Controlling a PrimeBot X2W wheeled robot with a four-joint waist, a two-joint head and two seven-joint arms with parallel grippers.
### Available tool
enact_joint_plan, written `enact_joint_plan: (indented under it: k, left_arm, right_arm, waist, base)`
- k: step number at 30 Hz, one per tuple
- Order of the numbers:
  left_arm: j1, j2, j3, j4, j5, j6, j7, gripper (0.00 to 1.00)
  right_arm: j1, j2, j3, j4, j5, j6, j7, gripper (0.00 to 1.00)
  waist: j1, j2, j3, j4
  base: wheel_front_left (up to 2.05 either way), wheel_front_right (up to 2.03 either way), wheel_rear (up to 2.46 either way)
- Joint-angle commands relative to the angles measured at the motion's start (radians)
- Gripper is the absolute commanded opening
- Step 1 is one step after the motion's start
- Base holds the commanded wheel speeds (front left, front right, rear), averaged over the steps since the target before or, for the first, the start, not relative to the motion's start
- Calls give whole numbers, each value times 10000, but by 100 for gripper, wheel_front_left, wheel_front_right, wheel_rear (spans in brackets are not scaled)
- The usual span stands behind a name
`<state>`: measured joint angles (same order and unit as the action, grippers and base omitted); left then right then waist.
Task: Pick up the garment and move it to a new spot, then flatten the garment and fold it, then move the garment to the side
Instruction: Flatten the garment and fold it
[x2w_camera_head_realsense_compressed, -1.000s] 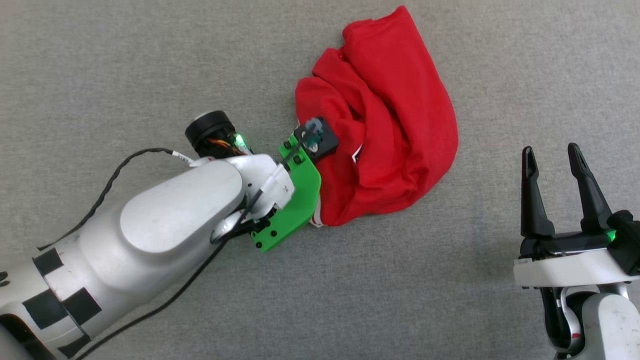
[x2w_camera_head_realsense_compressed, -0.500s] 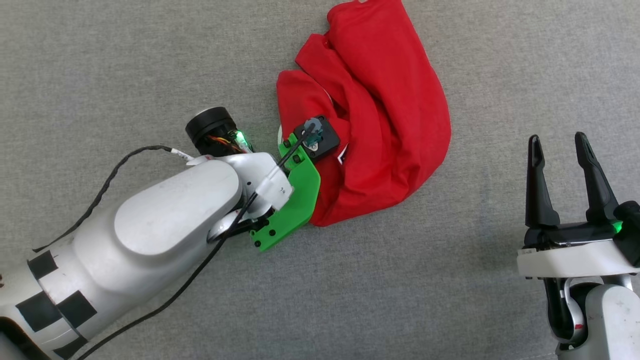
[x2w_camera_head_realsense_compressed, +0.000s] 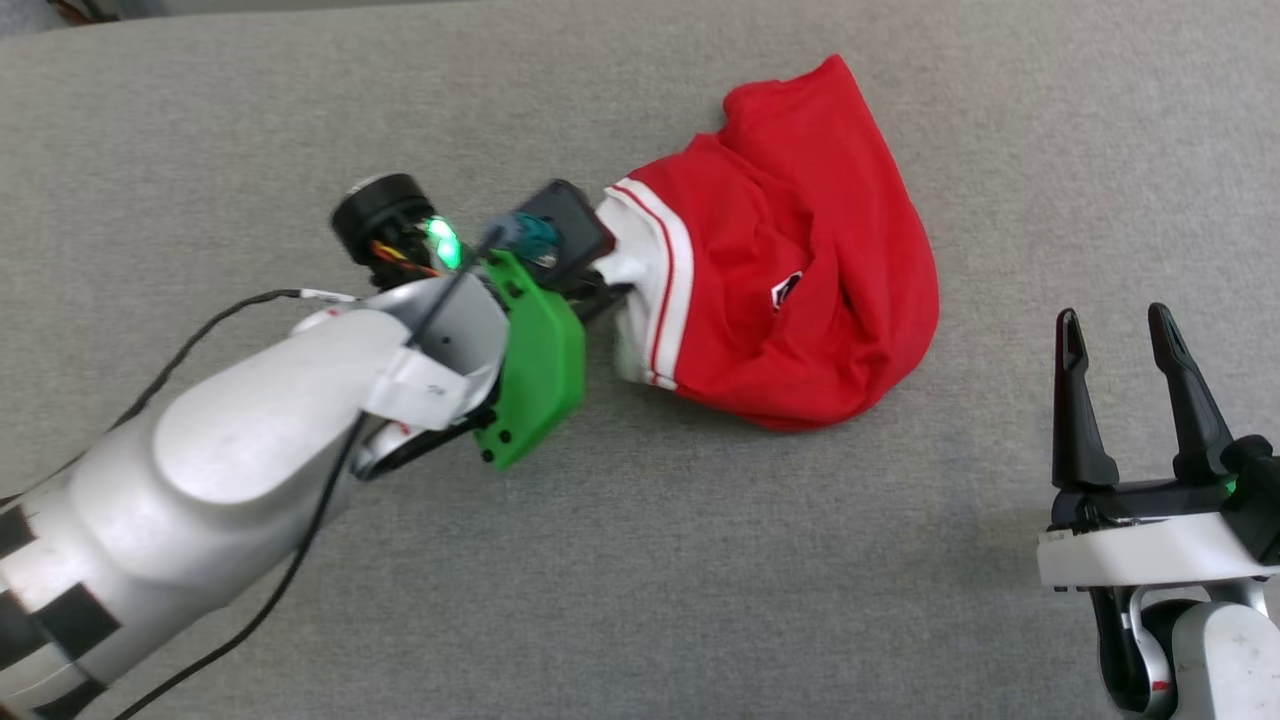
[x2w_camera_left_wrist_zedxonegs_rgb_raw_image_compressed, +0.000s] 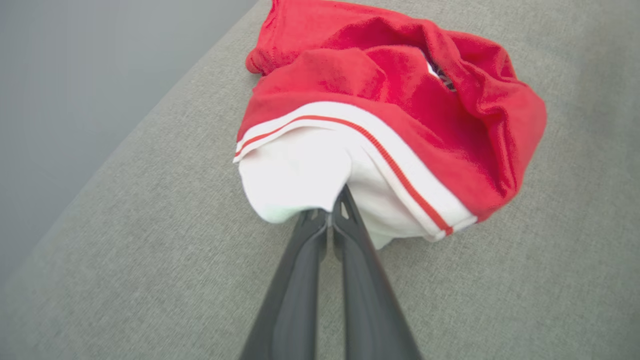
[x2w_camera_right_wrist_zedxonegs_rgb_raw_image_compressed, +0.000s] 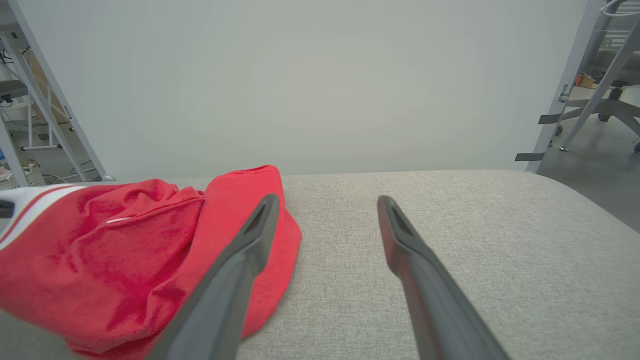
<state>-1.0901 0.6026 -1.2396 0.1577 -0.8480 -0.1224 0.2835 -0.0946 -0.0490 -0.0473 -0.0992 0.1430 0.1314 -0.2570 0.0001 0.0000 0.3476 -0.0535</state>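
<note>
Reaching low over the grey fabric table, our L gripper clamps jaws on the white sleeve of the crumpled red jersey garment mid-table; R gripper level, jaws wide.

There is one garment, a single red bundle with one white sleeve showing. Two grippers are in sight, one left gripper and one right gripper, each with two dark fingers, so four in all. One grey padded surface lies under everything. The left arm carries one green bracket. Two small green lights glow, one at each wrist. One office chair stands in the background.
</note>
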Motion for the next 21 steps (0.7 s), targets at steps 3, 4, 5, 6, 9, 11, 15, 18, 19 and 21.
enact_joint_plan:
  k: [3, 4, 5, 6, 9, 11, 15, 18, 19, 21]
  left_arm:
    - [423, 704, 339, -267, -190, 442, -432, 0]
    - [561, 877, 425, -328, -284, 558, -527, 0]
    - [752, 1103, 538, -391, -415, 711, -654, 0]
    - [943, 1352, 600, -422, -483, 860, -746, 0]
    - [1542, 1959, 748, -412, -761, 1248, -1006, 0]
    - [2031, 2320, 858, -315, -1089, 1463, -1212, 0]
    - [2975, 2832, 932, 141, -1645, 1812, -1547, 0]
    - [3636, 2954, 938, 683, -2079, 1964, -1765, 0]
    - [3828, 2936, 935, 845, -2236, 1980, -1803, 0]
    - [4258, 2844, 930, 1209, -2602, 1983, -1893, 0]
  right_arm:
    - [241, -12, -46, -13, -141, -7, -48, 100]
    - [278, -12, -59, -13, -148, -7, -48, 100]
    - [318, -12, -78, -12, -153, -7, -48, 100]
    - [351, -12, -83, -10, -156, -7, -48, 100]
    - [413, -12, -91, -8, -168, -7, -48, 100]
    - [436, -12, -95, -12, -177, -7, -48, 100]
    - [474, -12, -124, -15, -193, -7, -48, 100]
    - [492, -12, -107, 18, -227, -7, -48, 100]
    - [494, -12, -103, 27, -237, -7, -48, 100]
    - [499, -12, -104, 59, -260, -7, -48, 100]
  waist:
    - [-1, 0, -595, 552]
    - [-1, 0, -634, 590]
    - [-1, 0, -674, 636]
    - [-1, 0, -709, 666]
    - [-1, 0, -764, 724]
    - [-1, 0, -773, 748]
    - [-1, 0, -753, 791]
    - [-1, 0, -726, 799]
    - [-1, 0, -722, 797]
    - [-1, 0, -727, 776]
  base:
    - [0, 0, 0]
    - [0, 0, 0]
    - [0, 0, 0]
    - [0, 0, 0]
    - [0, 0, 0]
    - [0, 0, 0]
    - [0, 0, 0]
    - [0, 0, 0]
    - [0, 0, 0]
    - [0, 0, 0]
